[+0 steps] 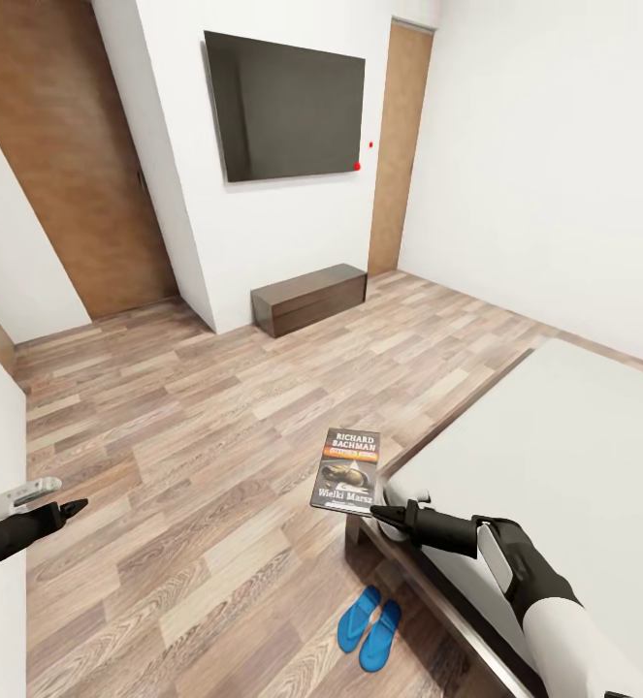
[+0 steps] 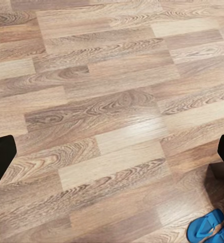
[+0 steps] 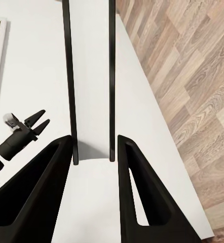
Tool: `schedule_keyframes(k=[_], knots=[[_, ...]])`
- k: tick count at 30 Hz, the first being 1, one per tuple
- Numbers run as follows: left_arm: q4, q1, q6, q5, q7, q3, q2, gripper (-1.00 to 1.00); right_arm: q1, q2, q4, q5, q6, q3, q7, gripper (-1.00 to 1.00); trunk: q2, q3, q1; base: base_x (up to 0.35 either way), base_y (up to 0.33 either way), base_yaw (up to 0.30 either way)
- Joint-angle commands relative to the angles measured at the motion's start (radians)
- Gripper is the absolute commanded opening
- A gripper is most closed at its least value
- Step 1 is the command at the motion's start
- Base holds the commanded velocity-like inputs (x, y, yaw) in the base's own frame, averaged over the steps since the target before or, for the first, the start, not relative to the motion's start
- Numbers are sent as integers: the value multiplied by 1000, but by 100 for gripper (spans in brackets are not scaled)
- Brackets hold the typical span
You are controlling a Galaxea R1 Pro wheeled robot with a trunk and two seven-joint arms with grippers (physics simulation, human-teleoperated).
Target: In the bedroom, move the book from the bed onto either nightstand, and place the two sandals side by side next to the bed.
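Right tool [image 1: 377,513] grips the book [image 1: 346,470], upright above its fingertips.

Book pinched in my right tool, sandals paired on the floor by the bed.

My right tool [image 1: 377,512] grips the book [image 1: 347,470] by its lower edge, lifted upright at lower centre of the head view, its dark cover with orange band and white lettering facing me. The bed [image 1: 573,465], light-grey mattress on a dark frame, fills the lower right. The two blue sandals [image 1: 369,620] lie side by side, touching, on the plank floor just beside the frame, at bottom centre.
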Motion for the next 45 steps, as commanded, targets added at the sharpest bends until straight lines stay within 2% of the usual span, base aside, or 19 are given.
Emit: schedule_keyframes(k=[1,45], knots=[[-1,-1,6,1,-3,2,0,100,-1,0,0,-1,5,-1,2,-100,-2,-2,1,0,0,0],[0,-1,6,1,-3,2,-1,100,-1,-2,0,-1,5,-3,0,-100,-2,-1,1,0,0,0]])
